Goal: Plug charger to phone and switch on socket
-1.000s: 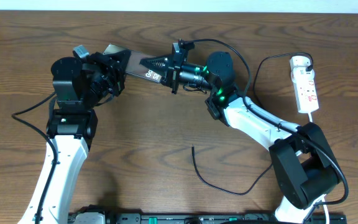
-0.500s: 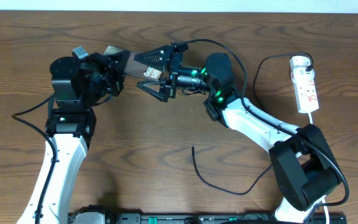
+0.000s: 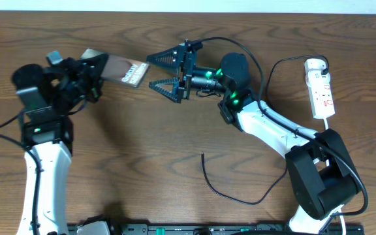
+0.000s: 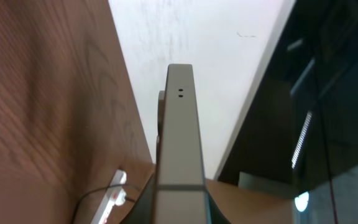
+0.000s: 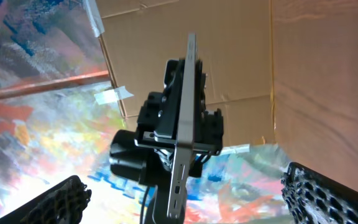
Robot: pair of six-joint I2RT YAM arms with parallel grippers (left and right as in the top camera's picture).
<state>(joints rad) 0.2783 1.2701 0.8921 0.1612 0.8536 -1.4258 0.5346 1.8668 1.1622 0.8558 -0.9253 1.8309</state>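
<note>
In the upper left of the overhead view, the left gripper [image 3: 90, 72] clamps one end of the phone [image 3: 124, 70], holding it above the desk [image 3: 142, 163], while the right gripper [image 3: 163, 70] stands wide open beside its free end. Rigid, slick and breakable, the phone seems best pinched across its thin edges; the limp charger [image 3: 230, 189] lies loose at lower centre, and the socket [image 3: 321, 91] sits far right.

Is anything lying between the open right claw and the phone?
Nothing: the overhead view shows only bare table between the right claw and the phone.
</note>
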